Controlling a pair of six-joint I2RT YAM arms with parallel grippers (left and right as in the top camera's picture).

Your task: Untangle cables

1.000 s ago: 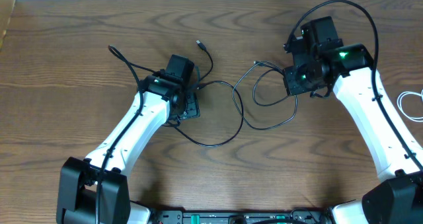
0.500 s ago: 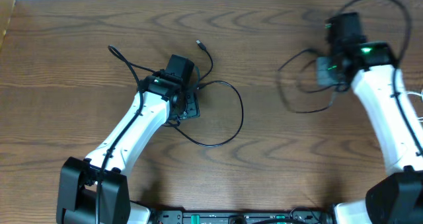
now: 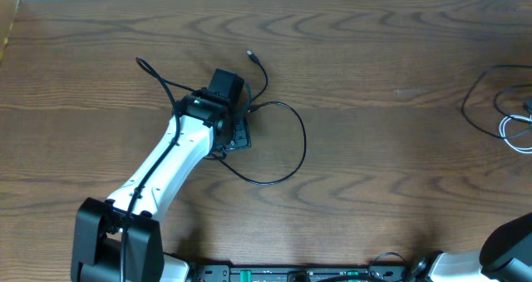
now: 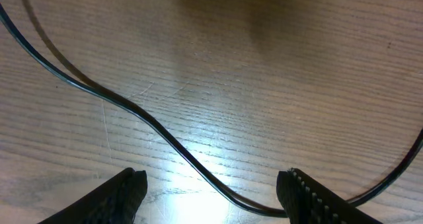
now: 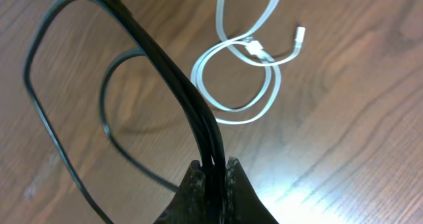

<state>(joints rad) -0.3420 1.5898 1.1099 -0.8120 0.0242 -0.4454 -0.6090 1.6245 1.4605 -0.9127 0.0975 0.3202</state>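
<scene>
One black cable loops on the wood table around my left gripper. In the left wrist view, this cable runs across the table between the fingertips of the open left gripper, touching neither. My right gripper is shut on doubled strands of another black cable, whose loops hang down to the table. The white cable lies coiled just beyond it, also seen at the table's right edge as the white cable beside the black loop. The right gripper itself is outside the overhead view.
The left arm stretches from the front left toward the table's middle. A plug end of the left black cable lies behind the left gripper. Part of the right arm's base shows at the front right corner.
The right arm has swept right and out of the overhead view, carrying its black cable away from the left one to beside the white cable. The left arm has not moved.
</scene>
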